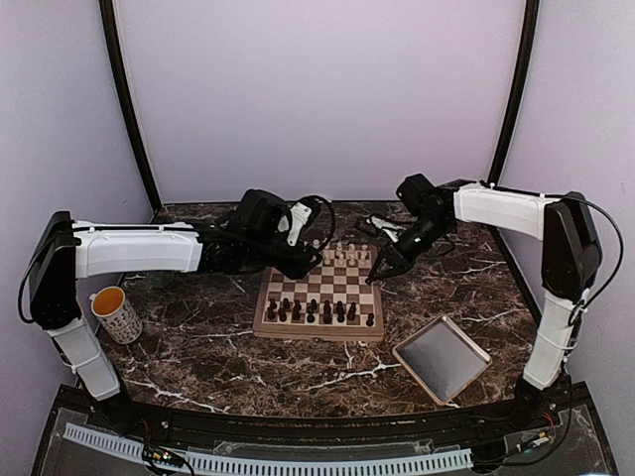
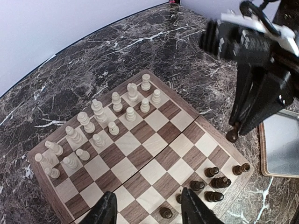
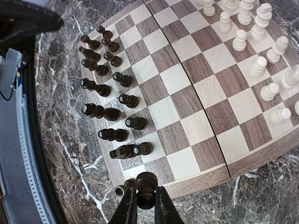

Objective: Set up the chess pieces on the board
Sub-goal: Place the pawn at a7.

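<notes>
The right tool [image 3: 145, 204] is nearly closed, pinching a small dark brown turned-wood chessman [image 3: 145, 185] just off the corner of the checkered wooden chessboard [image 3: 187, 93], above the dark marble counter [image 3: 70, 154]. The left tool [image 2: 149, 212] hovers over the board, half open and empty. The chessman looks light, rigid, smooth and easily toppled, so it is best gripped gently at mid-stem and kept upright.

A pale mug [image 1: 117, 315] stands on the dark marbled bench [image 1: 198, 367], well to the left of the left gripper [image 1: 310, 266] and nearer the bench's front edge. A shallow square tray [image 1: 442, 359] lies nearer and to the right of the right gripper [image 1: 375, 277], well apart. Cream chessmen [image 1: 347, 252] stand between both grippers, just beyond them.
</notes>
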